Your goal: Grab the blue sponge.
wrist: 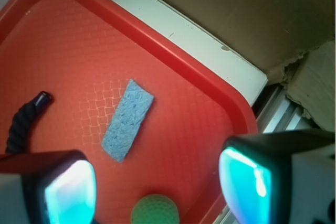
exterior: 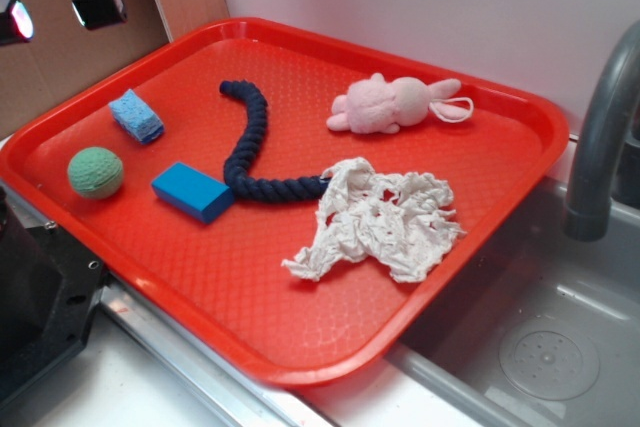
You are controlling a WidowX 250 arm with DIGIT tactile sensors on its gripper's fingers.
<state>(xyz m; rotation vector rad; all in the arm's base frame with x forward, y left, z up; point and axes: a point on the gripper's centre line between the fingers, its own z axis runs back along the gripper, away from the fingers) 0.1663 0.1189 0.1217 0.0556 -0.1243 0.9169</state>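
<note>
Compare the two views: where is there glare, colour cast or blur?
Exterior view: even, soft light, the sponge sharp, faint sheen on the tray rim. Wrist view: the open claw is close and blurred, its pads glowing cyan; the tray looks washed out at upper left and the ball is soft.

red tray (exterior: 500, 107) holds blue sponge (exterior: 136, 115), green ball (exterior: 95, 172), blue block (exterior: 192, 191), rope (exterior: 250, 142).
</note>
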